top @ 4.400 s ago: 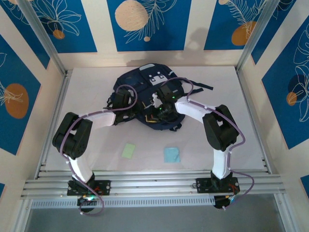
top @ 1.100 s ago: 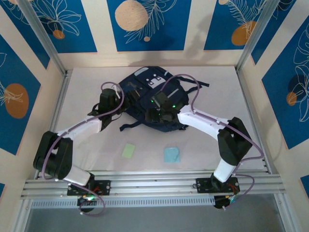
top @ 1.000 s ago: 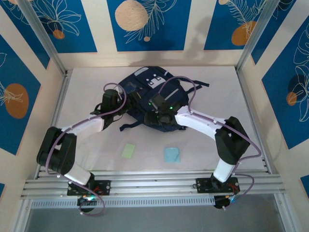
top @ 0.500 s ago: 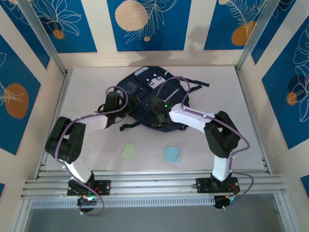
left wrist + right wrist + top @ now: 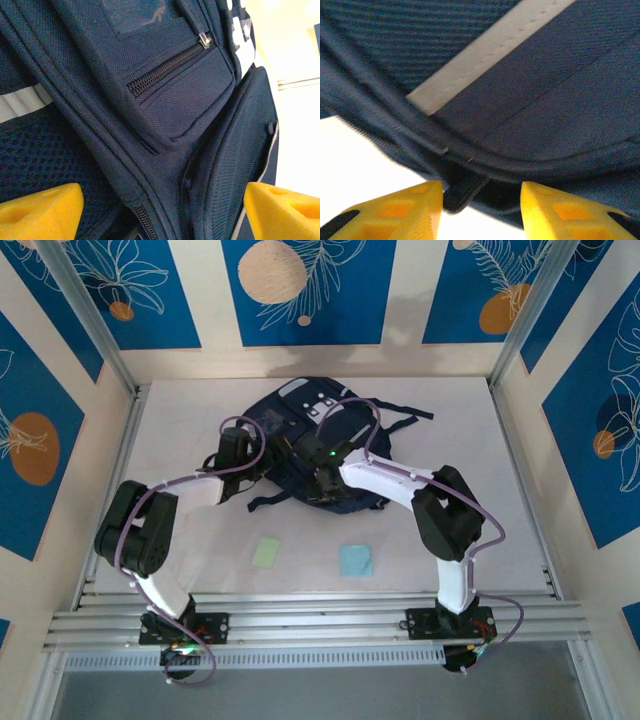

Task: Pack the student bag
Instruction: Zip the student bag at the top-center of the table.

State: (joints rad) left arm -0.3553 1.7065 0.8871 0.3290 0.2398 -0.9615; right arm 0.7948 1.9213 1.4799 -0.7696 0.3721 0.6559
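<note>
The student bag [image 5: 190,100] is matt woven cloth with a mesh panel [image 5: 40,155] and a metal zip pull [image 5: 204,39].

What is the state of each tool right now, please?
Left tool: open, over the backpack, holding nothing.
Right tool: open at the backpack's edge; a black tab sits in the gap, not clamped.

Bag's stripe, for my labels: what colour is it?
Light grey stripe on the dark navy student bag, clearest in the right wrist view.
</note>
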